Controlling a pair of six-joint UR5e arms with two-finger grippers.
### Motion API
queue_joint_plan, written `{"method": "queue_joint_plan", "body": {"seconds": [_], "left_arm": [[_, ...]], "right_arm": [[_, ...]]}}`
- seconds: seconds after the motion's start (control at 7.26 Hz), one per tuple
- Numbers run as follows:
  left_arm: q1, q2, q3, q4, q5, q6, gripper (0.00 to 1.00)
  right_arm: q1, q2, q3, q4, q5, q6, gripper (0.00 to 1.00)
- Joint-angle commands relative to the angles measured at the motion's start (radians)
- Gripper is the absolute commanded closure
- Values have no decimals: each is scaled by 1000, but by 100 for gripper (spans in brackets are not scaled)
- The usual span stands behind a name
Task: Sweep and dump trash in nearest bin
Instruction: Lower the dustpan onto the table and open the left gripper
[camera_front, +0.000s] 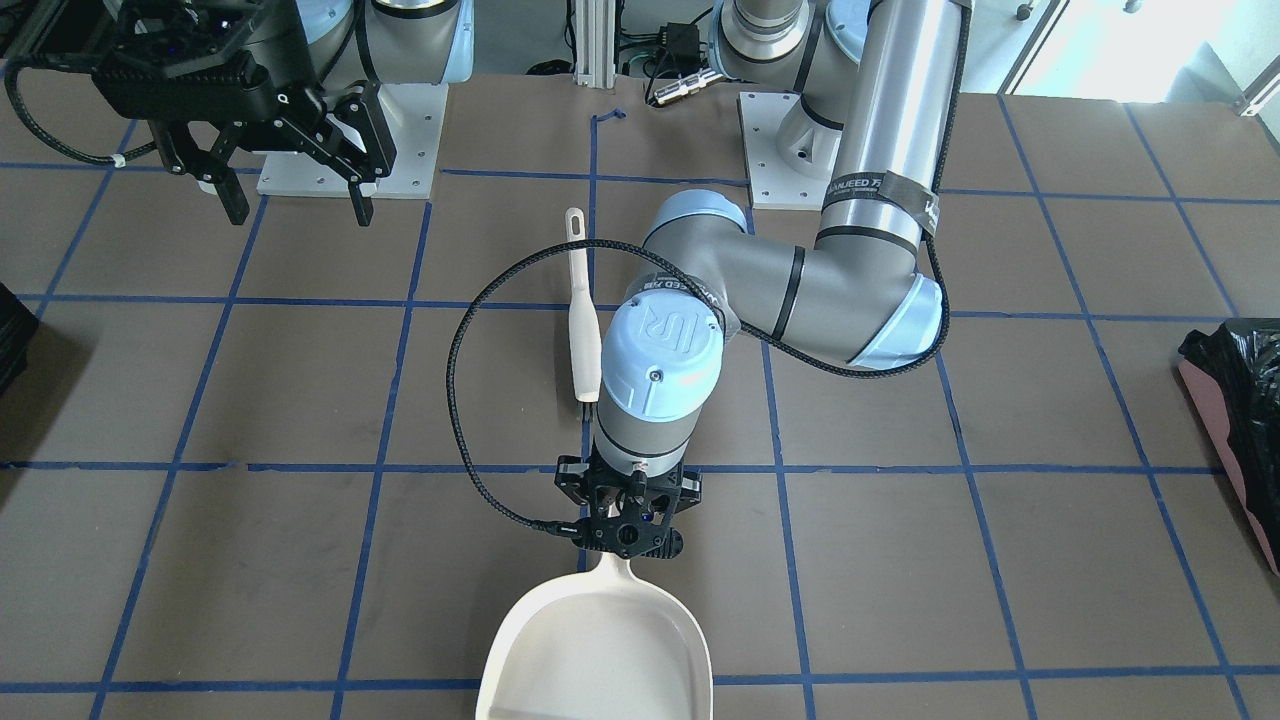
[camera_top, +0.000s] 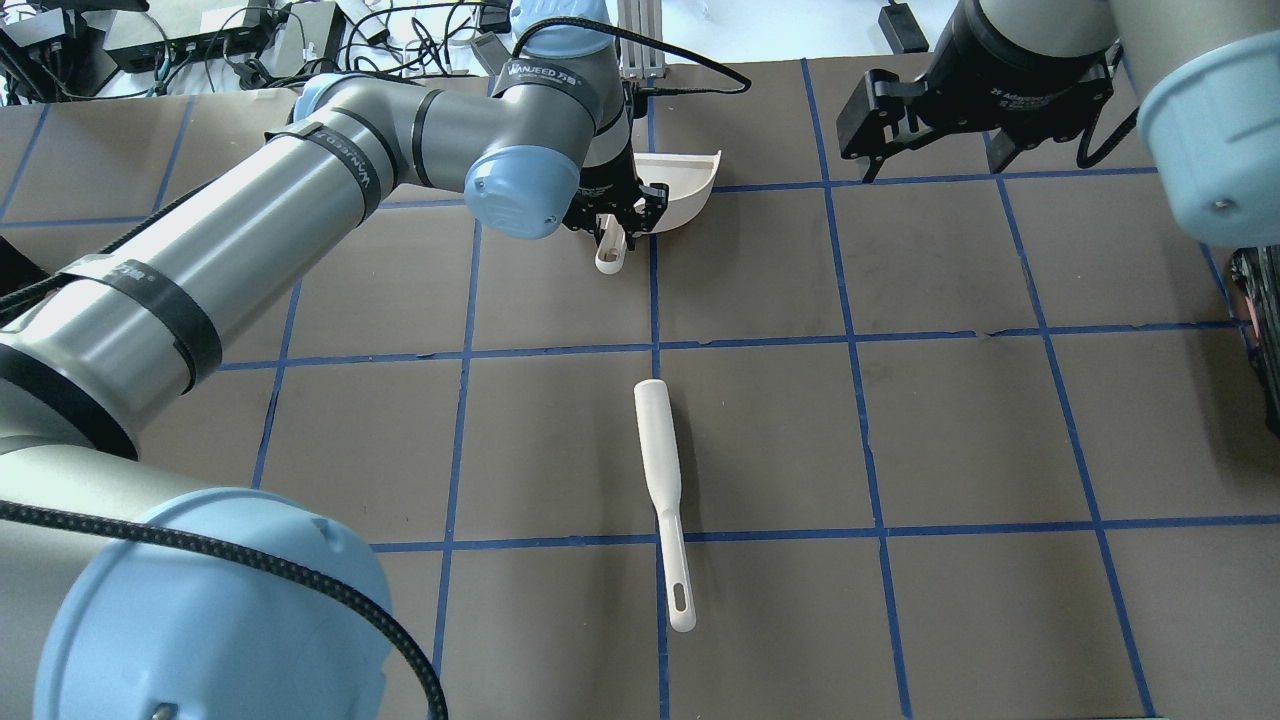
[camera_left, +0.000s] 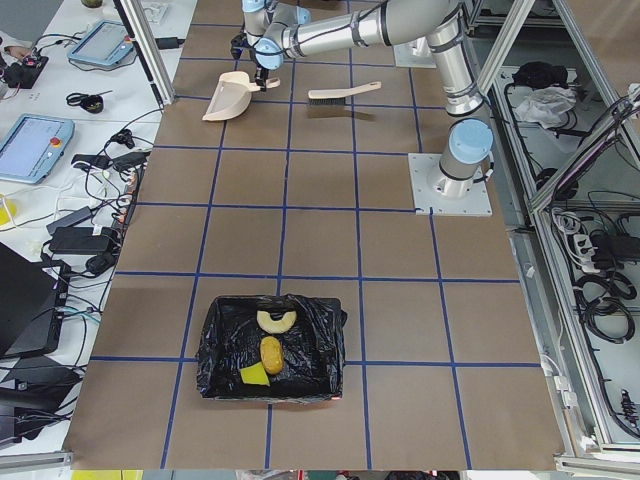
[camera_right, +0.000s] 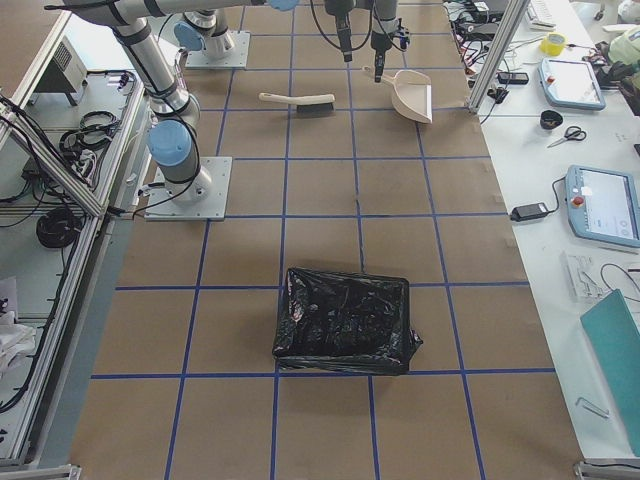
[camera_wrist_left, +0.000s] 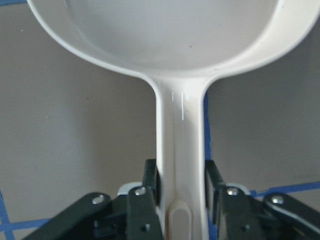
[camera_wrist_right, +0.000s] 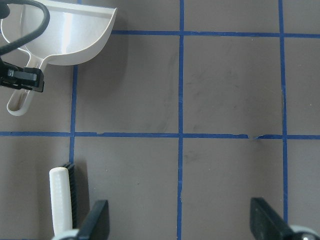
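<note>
The three trash pieces lie inside the black-lined bin (camera_left: 215, 350): a golden-brown chunk (camera_left: 271, 354), a yellow-green sponge wedge (camera_left: 253, 374) and a curved beige piece (camera_left: 276, 320). The right view (camera_right: 345, 320) shows another, empty bin; the one with the trash also shows, pink-sided, at the front view's right edge (camera_front: 1215, 400). My left gripper (camera_front: 625, 525) is shut on the handle of the white dustpan (camera_wrist_left: 175, 50), which is held above the table (camera_top: 680, 180). My right gripper (camera_wrist_right: 181, 225) is open and empty, raised above the table (camera_front: 290, 200).
The white brush (camera_top: 662, 480) lies loose on the table between the arms, also in the front view (camera_front: 583, 320). A plain black shape (camera_front: 10, 330) sits at the front view's left edge. Tablets and cables line the table's far side (camera_left: 40, 140).
</note>
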Motion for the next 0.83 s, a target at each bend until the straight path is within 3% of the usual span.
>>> {"method": "queue_joint_plan", "body": {"seconds": [0.0,0.41,0.55,0.69], "left_arm": [[-13,0,-1,-2,6,-37,100],[-35,0,-4,0,7,-71,100],[-35,0,-7,1,9,-74,78],[-35,0,-10,8,7,-68,38]], "right_arm": [[0,0,0,0,2,0,0],[0,0,0,1,0,0,0],[0,0,0,1,0,0,0],[0,0,0,1,0,0,0]]}}
